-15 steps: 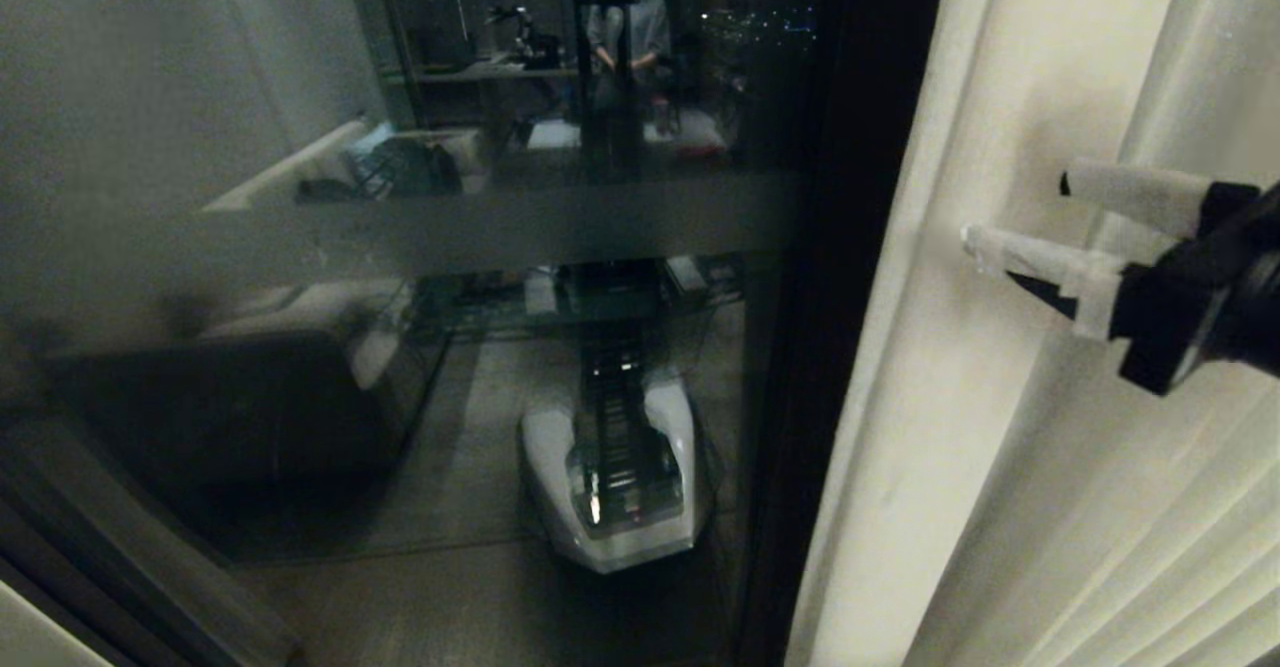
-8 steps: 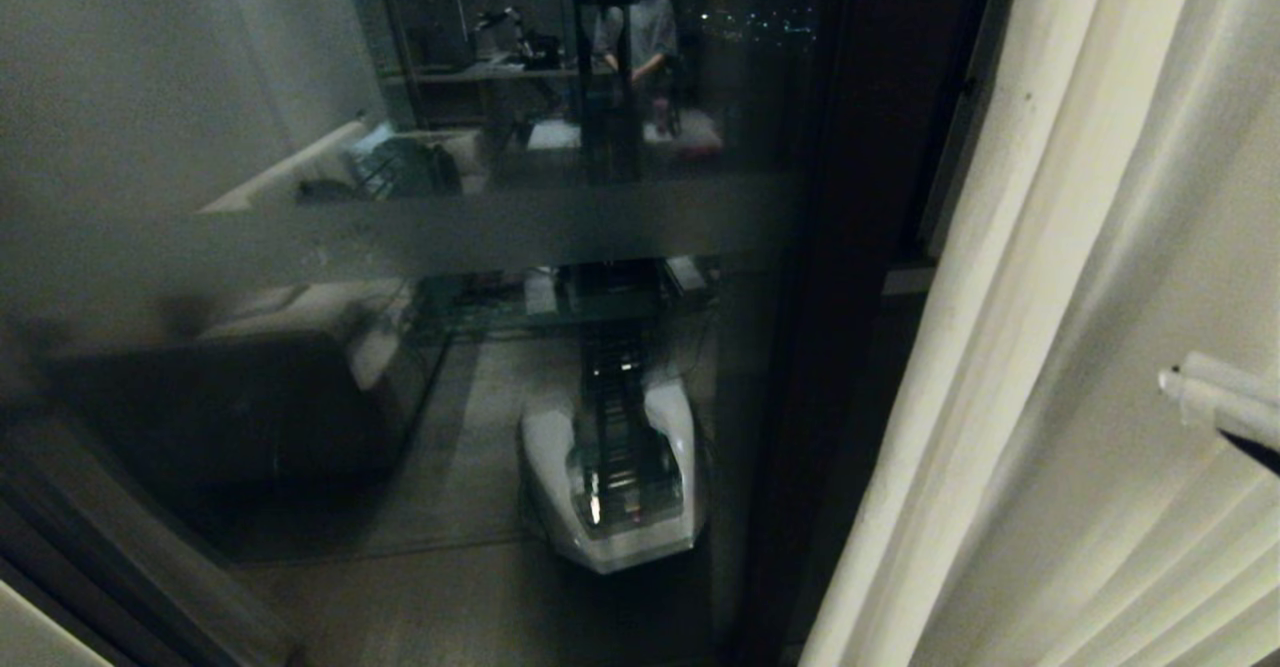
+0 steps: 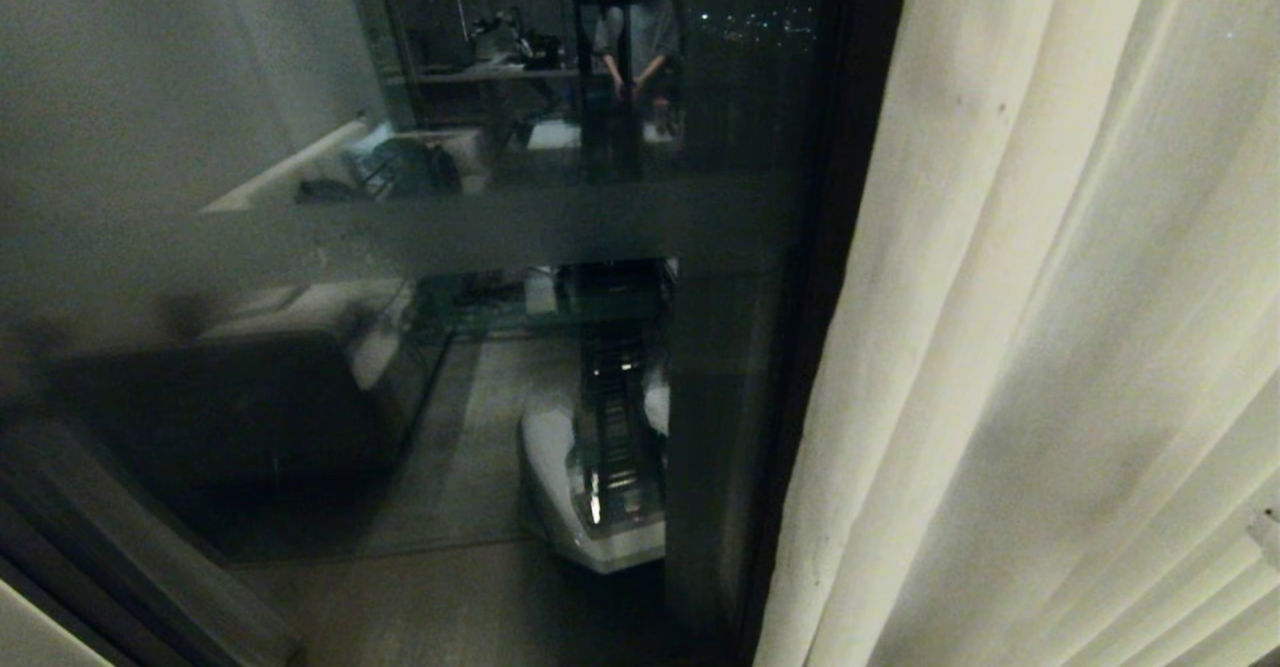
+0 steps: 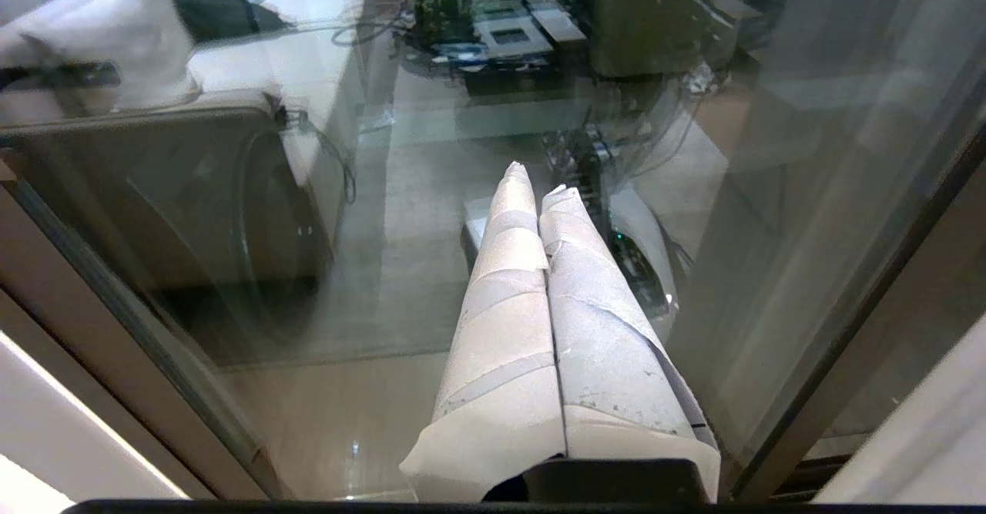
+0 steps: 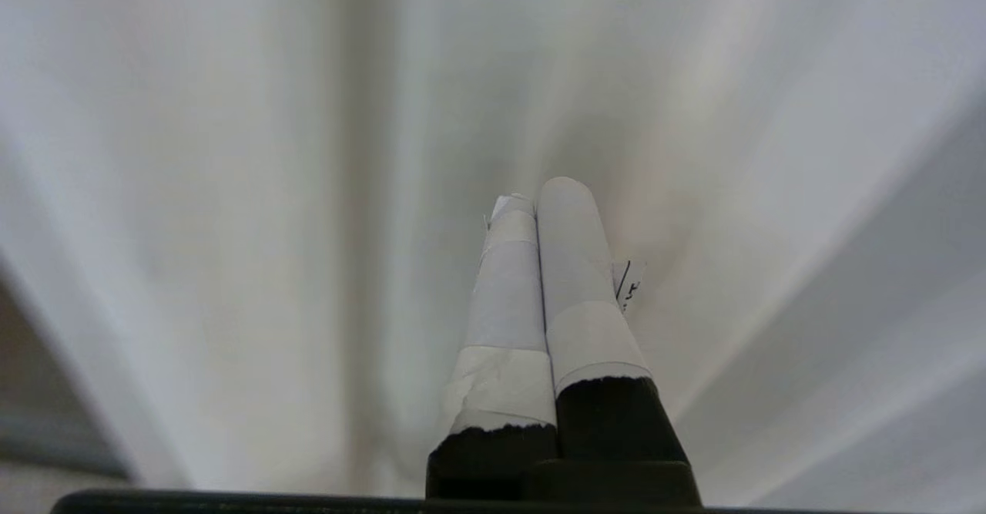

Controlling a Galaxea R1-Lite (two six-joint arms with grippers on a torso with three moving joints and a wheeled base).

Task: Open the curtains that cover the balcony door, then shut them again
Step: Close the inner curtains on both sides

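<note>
Curtains (image 3: 1050, 327) fill the right half of the head view, one cream pleated panel hanging from the top edge to the bottom edge, its hemmed inner edge running down beside the dark frame of the balcony door (image 3: 820, 247). A second panel is not visible in that view. The glass takes up the left and centre of the frame, with its frosted horizontal band across the middle and reflections of a room, a standing person and the robot's own base.

A second ago the right gripper stood spread in the right of the head view, its taped fingers against the fabric. Half a second ago it had dropped to the right edge with the fingers together and the panel's edge pulled further right, baring more of the dark frame. Now it has gone from that view but for a fingertip low at the right edge, and the panel's edge has swung back left to overlap the frame again.

In its own wrist view the right gripper (image 5: 539, 198) has its two fingers pressed together with nothing between them, pointing at loose pleats close ahead. My reading is that it has let go of the fabric and the arm is drawing back; the glass is uncovered, so the opening half looks done or nearly so, with the closing pull not yet made.

The left gripper (image 4: 535, 186) is parked, fingers together and empty, pointing at the lower glass.

No containers are in view.
</note>
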